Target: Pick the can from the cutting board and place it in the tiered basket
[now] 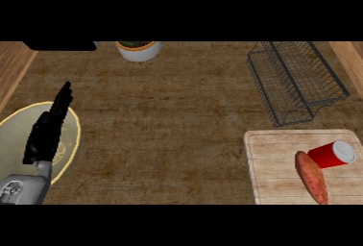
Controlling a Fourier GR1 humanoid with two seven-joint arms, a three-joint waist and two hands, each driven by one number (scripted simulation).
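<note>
Item 1: red cylindrical metal can (332, 154), on its side on my pale wooden cutting board (273, 166), beside an orange-brown sweet potato (312, 177). Not yet picked. Dark wire tiered basket (297, 79) holds nothing visible. Left hand (48, 129): fingers straight, carrying nothing, over a cream plate (18, 126). Right hand unseen. Surface: brown wooden counter (163, 125); white pot (139, 50) at rear.

Left arm only, visible parts.
My left hand (47, 132) is all black: slim, faceted fingers on a blocky black palm, matte, no markings I can make out. Behind it a short pale grey wrist link, then my grey forearm (21, 190), boxy, smooth casing, with a small round dark-ringed fitting on the upper face. No cables showing.
</note>
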